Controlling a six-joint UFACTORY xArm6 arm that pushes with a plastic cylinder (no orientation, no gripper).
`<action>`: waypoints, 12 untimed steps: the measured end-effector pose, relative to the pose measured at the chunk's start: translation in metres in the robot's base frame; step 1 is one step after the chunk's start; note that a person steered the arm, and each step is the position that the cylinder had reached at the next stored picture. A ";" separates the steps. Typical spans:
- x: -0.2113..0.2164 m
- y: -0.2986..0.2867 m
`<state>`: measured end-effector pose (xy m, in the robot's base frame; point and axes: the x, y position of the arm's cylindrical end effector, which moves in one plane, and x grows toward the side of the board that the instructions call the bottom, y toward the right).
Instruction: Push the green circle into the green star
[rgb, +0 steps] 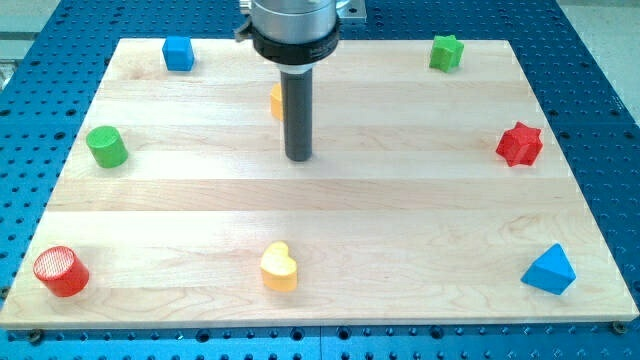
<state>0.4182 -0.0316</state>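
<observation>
- Starting at the view's left, a red circle (61, 271) is seen near the bottom corner of the wooden board (400, 220), and the green circle (106, 147) is found above it, close to the left edge and standing free of everything.
- A blue block (178, 53), roughly cubic, is placed near the top-left corner.
- A yellow heart (280, 267) is set low in the middle, and an orange-yellow block (275, 101), its shape not made out, is half hidden behind the rod further up.
- My tip (299, 158) is held on the board just below that block and well apart from the green circle, which lies to its left; no jaws are carried, so nothing is spread, pressed or pinched.
- The green star (447, 52) is located near the top-right corner, well apart from the green circle.
- A red star (520, 144) is seen by the right edge and a blue triangle (549, 270) near the bottom-right corner.
- The task is judged hardly begun: no contact with the green circle is shown, and about a third of the width of the board remains to be crossed to reach it, so the tip would need to be brought round to the circle's left side.
</observation>
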 end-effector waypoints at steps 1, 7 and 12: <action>0.002 -0.059; 0.006 -0.163; -0.037 0.004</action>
<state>0.3809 -0.0280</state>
